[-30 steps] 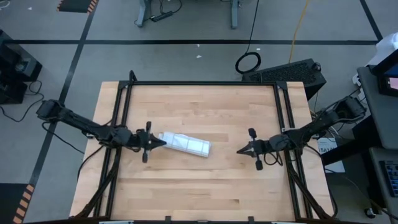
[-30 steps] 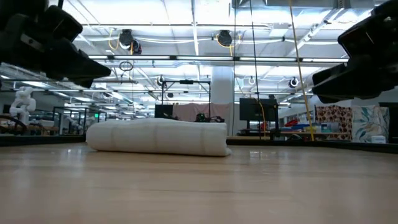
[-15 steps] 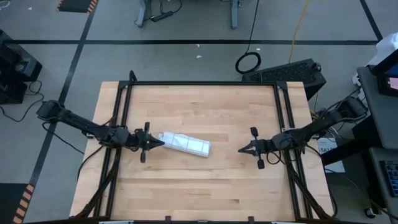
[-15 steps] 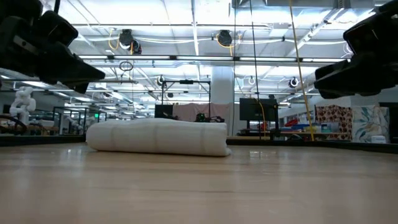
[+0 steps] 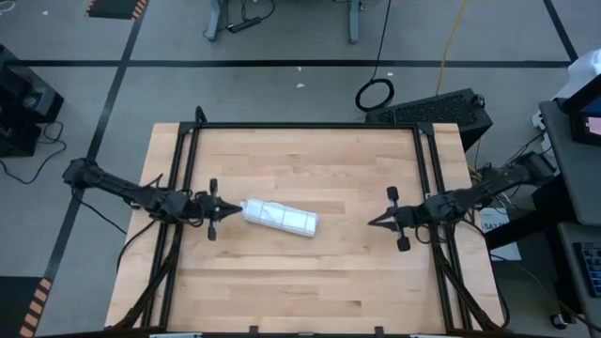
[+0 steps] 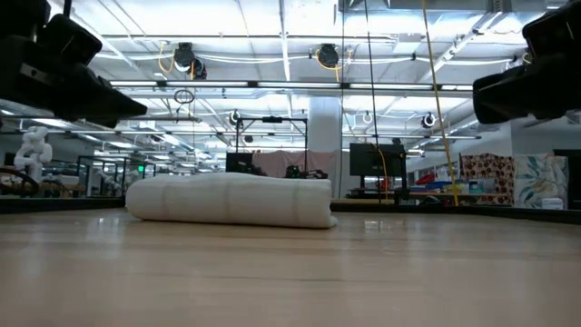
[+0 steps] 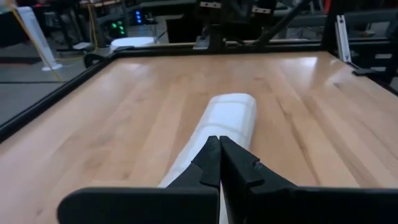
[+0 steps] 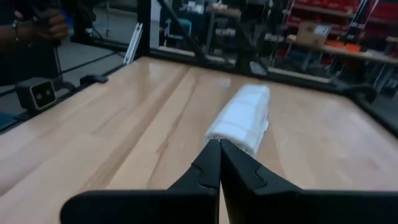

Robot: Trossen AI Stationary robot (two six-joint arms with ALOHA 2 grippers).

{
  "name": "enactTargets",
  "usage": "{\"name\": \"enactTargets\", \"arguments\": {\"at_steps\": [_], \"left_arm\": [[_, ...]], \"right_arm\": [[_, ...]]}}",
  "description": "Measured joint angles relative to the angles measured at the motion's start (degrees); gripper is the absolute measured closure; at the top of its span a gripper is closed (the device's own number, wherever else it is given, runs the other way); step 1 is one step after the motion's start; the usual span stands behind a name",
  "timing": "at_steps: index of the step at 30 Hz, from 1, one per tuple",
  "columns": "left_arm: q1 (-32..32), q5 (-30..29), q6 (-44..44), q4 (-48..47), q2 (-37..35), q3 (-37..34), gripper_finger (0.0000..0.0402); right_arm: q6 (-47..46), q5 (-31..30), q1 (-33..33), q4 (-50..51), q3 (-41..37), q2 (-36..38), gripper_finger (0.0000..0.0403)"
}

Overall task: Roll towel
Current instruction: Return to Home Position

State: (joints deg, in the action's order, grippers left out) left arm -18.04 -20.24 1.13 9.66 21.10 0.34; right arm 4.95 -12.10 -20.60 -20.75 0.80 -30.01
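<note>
On the pale wooden table (image 5: 310, 282), ringed by a black frame (image 5: 305, 125), the towel (image 5: 282, 218) lies rolled into a tight white cylinder, left of centre and slightly askew to the table's edges. Grey floor (image 5: 282, 84) surrounds the table, with a coiled cable (image 5: 376, 94) and a dark box (image 5: 441, 108) beyond the far edge. The left gripper (image 5: 230, 207) hangs just beside the roll's left end, apart from it. The right gripper (image 5: 373, 222) is well apart from the roll's other end, toward the table's right side. Each wrist view shows what the high view cannot: the dark fingers (image 7: 211, 158) of the left gripper meet at their tips and hold nothing, and the same goes for the right gripper's fingers (image 8: 208, 162). Both point toward the roll from opposite ends, at a slant to its length. Only the low view gives the roll's profile, a low rounded bundle resting flat on the wood with its layered end to the right. That view also opens onto a large hall with strip lights (image 6: 281, 45), a white column (image 6: 322, 150) and a small white figure (image 6: 34, 145) at far left. The right wrist view alone catches a person's hand (image 8: 50, 25) beyond the table's edge.
</note>
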Motion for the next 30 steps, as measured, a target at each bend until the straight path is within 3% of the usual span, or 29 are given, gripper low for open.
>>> {"name": "enactTargets", "arguments": {"at_steps": [7,11,30], "left_arm": [[0.0,-0.84,-0.87,-5.82,-8.78,0.0,0.0401],[0.0,-0.99,-3.57,-5.82,-11.49,-0.01,0.0401],[0.98,-1.54,-6.06,-6.02,-15.03,-0.05,0.0401]], "right_arm": [[4.75,-1.36,0.16,7.34,0.0,12.84,0.0403],[8.2,1.49,2.67,7.61,0.0,17.12,0.0403],[7.17,17.84,21.45,14.18,0.02,24.73,0.0403]]}}
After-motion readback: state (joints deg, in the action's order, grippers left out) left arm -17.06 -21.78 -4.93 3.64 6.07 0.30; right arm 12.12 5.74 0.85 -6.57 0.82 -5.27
